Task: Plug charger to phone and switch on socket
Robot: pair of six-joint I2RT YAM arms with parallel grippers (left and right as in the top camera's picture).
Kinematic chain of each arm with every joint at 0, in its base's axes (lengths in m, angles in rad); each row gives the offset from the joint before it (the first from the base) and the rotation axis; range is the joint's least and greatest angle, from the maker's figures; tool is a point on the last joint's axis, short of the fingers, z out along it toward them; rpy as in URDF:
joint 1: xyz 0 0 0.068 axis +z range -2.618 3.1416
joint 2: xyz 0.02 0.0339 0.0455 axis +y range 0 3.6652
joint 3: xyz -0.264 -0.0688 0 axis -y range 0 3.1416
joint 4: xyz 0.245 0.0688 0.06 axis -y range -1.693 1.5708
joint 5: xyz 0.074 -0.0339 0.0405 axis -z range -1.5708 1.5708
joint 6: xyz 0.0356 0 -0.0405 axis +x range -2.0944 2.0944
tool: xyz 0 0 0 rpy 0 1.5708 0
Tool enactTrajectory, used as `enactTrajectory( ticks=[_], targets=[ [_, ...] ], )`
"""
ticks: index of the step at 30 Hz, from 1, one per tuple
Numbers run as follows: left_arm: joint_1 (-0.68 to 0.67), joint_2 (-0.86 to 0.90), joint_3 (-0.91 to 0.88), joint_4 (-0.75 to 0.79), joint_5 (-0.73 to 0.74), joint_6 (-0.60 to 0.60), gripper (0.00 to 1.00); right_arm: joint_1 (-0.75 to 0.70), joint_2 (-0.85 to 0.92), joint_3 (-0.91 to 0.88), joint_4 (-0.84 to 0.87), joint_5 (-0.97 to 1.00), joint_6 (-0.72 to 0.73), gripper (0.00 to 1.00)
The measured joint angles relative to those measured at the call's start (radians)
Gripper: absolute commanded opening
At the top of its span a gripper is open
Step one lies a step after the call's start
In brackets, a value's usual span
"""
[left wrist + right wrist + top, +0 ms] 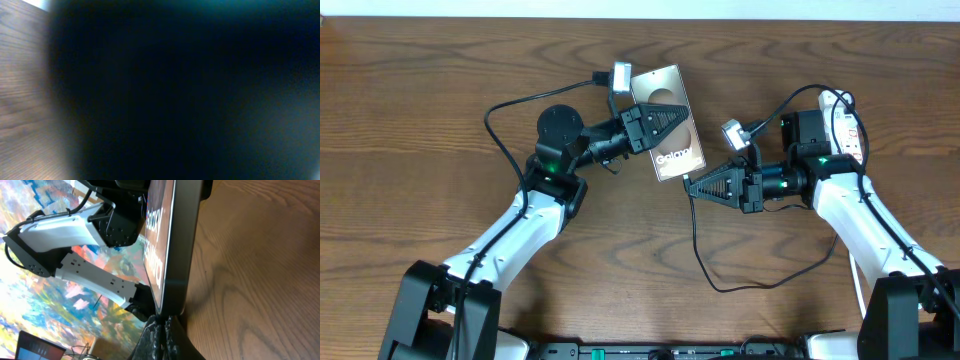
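Brown wood-grain table point(420, 150) is being shared by both arms, and the phone point(680, 158) is being held up off it, tilted, near the middle. The phone is being clamped by the left gripper point(675, 118), whose fingers are being seen from overhead closed across its face. The left wrist view is being blacked out by something close to the lens, so nothing more is being confirmed there.

At the phone's lower edge the right gripper point(692, 187) is being presented with its fingers point(159, 335) pressed together. The charger point(696, 240) is being trailed away below the phone from those fingertips, so its connector is being judged as pinched between them, though the tip itself is being hidden. Whether it is being seated in the port cannot be told. The socket point(850, 135) is lying well to the right of the phone, with nothing touching it.

Several risks are being judged likely:
- **Missed port:** if the tip is being pushed beside the port rather than into it, the phone may be pivoted or slid in the left grip.
- **Damaged or lost tip:** the thin tip may be bent, or the cable slipped back between the closed fingers.
- **Snagged cable:** the slack loop below the phone may be caught when the socket is being reached for, and the connector dragged out again.
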Motion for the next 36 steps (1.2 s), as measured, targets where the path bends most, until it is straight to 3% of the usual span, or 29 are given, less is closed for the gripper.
enactTrajectory(
  ticks=[36],
  targets=[
    [-0.026, 0.0, 0.0, 0.002, -0.023, 0.052, 0.08, 0.0, 0.0, 0.0, 0.025, 0.004, 0.008, 0.01]
  ],
)
